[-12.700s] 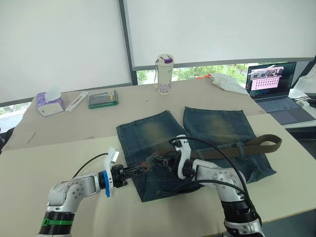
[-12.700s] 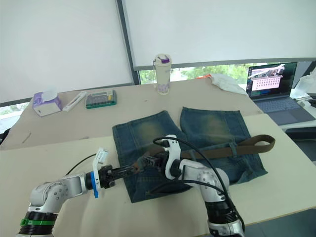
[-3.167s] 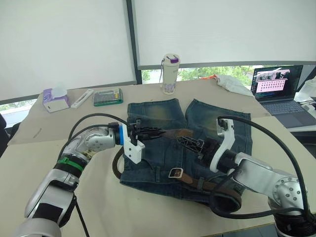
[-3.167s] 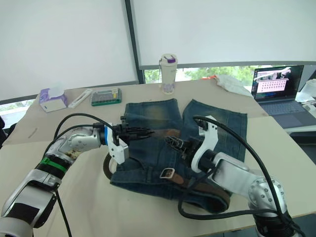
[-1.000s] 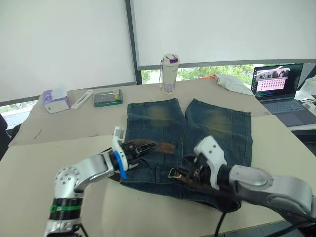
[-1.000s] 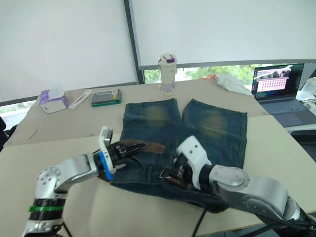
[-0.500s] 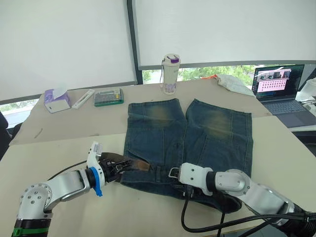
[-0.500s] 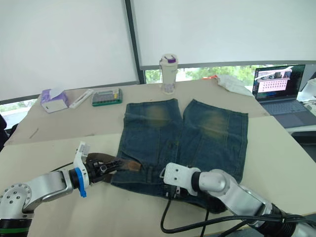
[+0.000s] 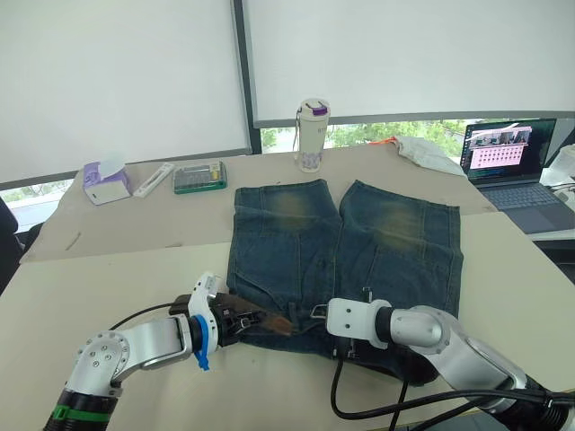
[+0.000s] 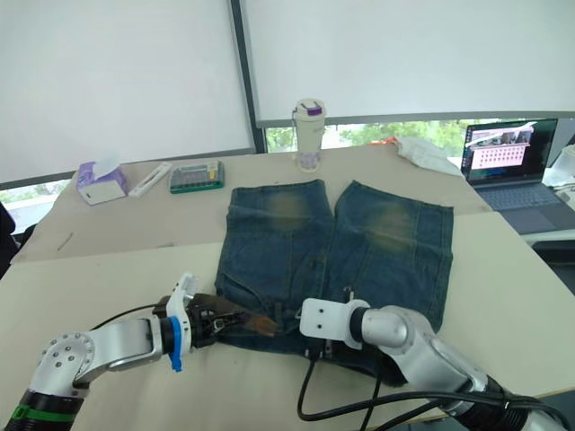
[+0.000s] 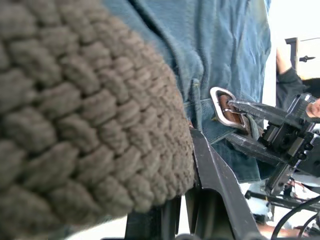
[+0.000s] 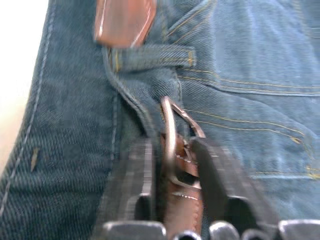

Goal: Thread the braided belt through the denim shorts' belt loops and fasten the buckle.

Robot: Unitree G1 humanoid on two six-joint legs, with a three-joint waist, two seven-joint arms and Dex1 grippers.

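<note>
The denim shorts (image 9: 346, 238) lie flat on the table, waistband toward me. The braided belt (image 11: 75, 115) runs along the waistband. My left gripper (image 9: 253, 321) is shut on the belt's brown tip (image 9: 277, 324), held low over the waistband just left of the fly. My right gripper (image 12: 172, 146) is closing on the buckle (image 12: 167, 129) end of the belt, its fingers either side of the silver frame. One of the belt loops (image 12: 155, 57) lies just beyond the buckle, with the belt tip (image 12: 122, 21) past it. In the left wrist view the buckle (image 11: 226, 106) sits a short way ahead.
A bottle (image 9: 312, 135) stands behind the shorts. A green box (image 9: 199, 177), a white stick (image 9: 154, 180) and a tissue box (image 9: 105, 183) lie at the back left. A laptop (image 9: 503, 162) and a white cloth (image 9: 422, 151) are at the back right. The table's front edge is close below both grippers.
My left gripper has carried the belt tip to the right along the waistband, closer to the buckle. The right gripper has stayed on the buckle end.
</note>
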